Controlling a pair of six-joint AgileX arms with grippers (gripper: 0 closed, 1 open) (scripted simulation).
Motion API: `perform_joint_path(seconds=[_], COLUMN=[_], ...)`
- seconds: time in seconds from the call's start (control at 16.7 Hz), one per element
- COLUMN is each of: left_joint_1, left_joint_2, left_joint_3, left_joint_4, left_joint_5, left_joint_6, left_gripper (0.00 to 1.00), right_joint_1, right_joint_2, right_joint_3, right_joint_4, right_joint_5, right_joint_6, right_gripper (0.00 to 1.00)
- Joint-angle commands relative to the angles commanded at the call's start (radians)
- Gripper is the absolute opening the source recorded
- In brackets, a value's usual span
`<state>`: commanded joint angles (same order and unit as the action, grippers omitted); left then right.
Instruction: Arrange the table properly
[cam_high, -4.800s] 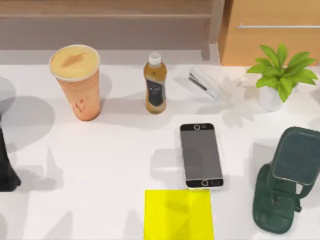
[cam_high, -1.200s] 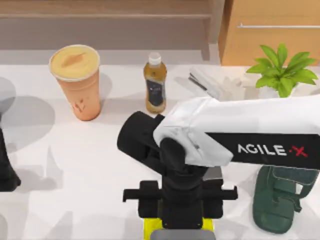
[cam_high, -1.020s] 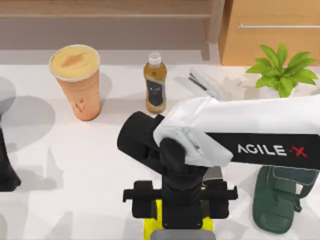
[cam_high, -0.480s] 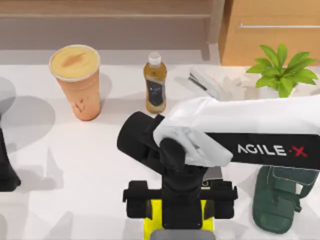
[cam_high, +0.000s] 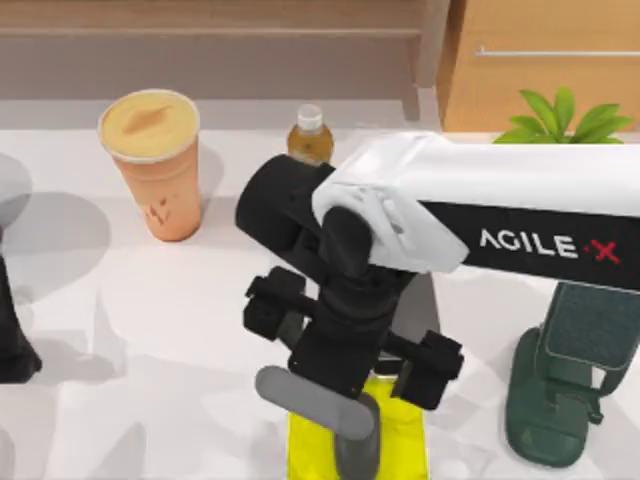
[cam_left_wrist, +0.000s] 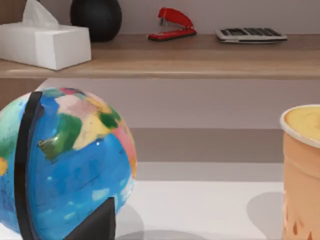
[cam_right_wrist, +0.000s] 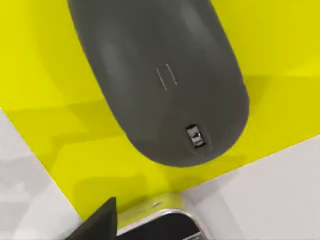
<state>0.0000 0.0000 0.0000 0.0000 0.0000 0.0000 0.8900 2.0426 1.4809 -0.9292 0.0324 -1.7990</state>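
Right gripper (cam_high: 348, 338) hanging over the near middle of the table (cam_high: 150, 330), reached in from the right; cannot tell whether released or clenched. Directly beneath it: grey mouse (cam_right_wrist: 160, 75) over the yellow pad (cam_right_wrist: 45, 75), long axis roughly square to the pad's edges. Unclear whether resting on the pad or just above it. Phone (cam_right_wrist: 165, 225) just beside the pad's edge, on the arm's side of the gripper. Judged nearer by far than the left arm (cam_high: 12, 340), parked well off to the gripper's left
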Motion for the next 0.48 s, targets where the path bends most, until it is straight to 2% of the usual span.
perform_joint_path(seconds=[0.24, 0.48], left_joint_1=[0.0, 0.0], left_joint_2=[0.0, 0.0], left_joint_3=[0.0, 0.0], left_joint_4=[0.0, 0.0], left_joint_5=[0.0, 0.0], left_joint_6=[0.0, 0.0], left_gripper=[1.0, 1.0], right_joint_1=[-0.066, -0.134], right_joint_2=[0.04, 0.077], right_joint_3=[0.078, 0.148], right_joint_4=[-0.025, -0.066], right_joint_5=[0.023, 0.03], right_joint_6=[0.418, 0.95], right_gripper=[1.0, 1.0])
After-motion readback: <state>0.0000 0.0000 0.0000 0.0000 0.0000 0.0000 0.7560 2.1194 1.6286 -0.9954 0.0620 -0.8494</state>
